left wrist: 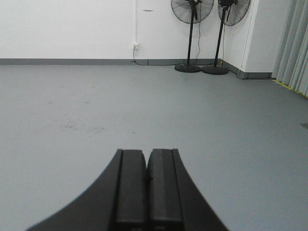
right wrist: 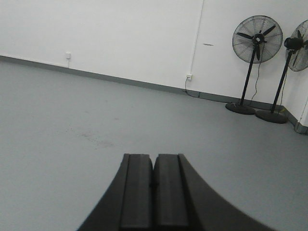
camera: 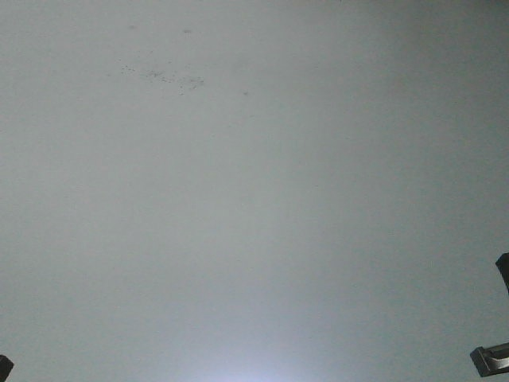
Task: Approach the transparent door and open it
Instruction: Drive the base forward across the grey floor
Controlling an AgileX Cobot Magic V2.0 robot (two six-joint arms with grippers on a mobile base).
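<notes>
Pedestal fans (left wrist: 185,9) cropped by top edge; curtain (left wrist: 293,43) cut at right; dark pieces (camera: 493,358) at front-view corners unidentifiable.

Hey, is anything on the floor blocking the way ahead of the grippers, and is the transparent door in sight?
The transparent door shows in no view. Ahead of the shut left gripper and right gripper, open grey floor runs to a white wall. Only two pedestal fans stand far right.

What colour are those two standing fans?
The fans are black, clearest in the right wrist view.
</notes>
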